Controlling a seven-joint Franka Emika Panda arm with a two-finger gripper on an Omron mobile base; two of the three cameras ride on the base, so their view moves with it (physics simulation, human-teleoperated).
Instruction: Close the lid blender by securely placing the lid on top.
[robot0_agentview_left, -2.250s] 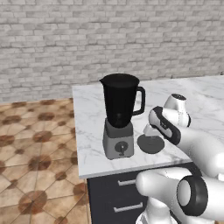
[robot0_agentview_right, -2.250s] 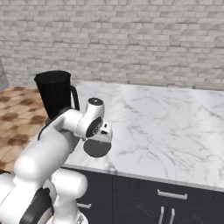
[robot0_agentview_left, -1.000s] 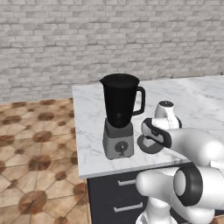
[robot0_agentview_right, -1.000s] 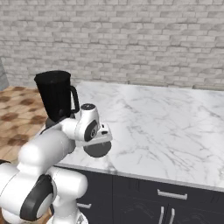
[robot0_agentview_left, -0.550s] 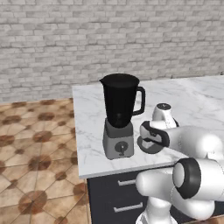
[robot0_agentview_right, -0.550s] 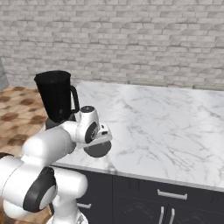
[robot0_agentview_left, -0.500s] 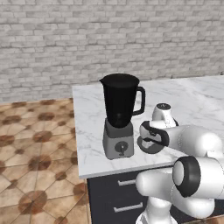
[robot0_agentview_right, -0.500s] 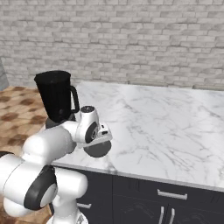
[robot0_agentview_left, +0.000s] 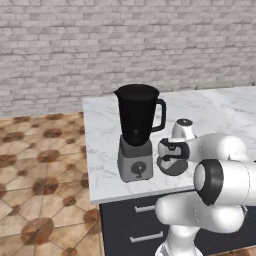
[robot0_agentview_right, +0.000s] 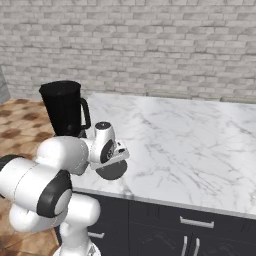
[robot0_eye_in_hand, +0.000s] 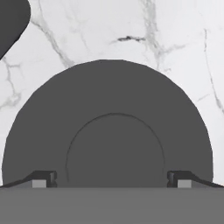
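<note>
— Lid (robot0_agentview_left: 171, 165) lay flat on the marble counter (robot0_agentview_left: 225, 110) just beside the blender (robot0_agentview_left: 136, 131) in the left base view, the gripper (robot0_agentview_left: 166, 154) low over it.
— Right base view?
— Same: lid (robot0_agentview_right: 111, 170) under the hand, near the counter's front edge.
— Hand view?
— Fingertips (robot0_eye_in_hand: 43, 178) stood wide apart over the disc, holding nothing. Grasping seemed the step in hand; next it would need closing, lifting, then carrying to the jar mouth.

tall black tapered blender (robot0_agentview_left: 136, 131) upright on boxy grey base with round front dial, near left corner of marble counter, loop handle to its right, mouth uncovered; flat round dark-grey lid (robot0_eye_in_hand: 107, 135) with faint raised inner ring, lying flat on counter just right of blender base, near front edge, apart from jar
</note>
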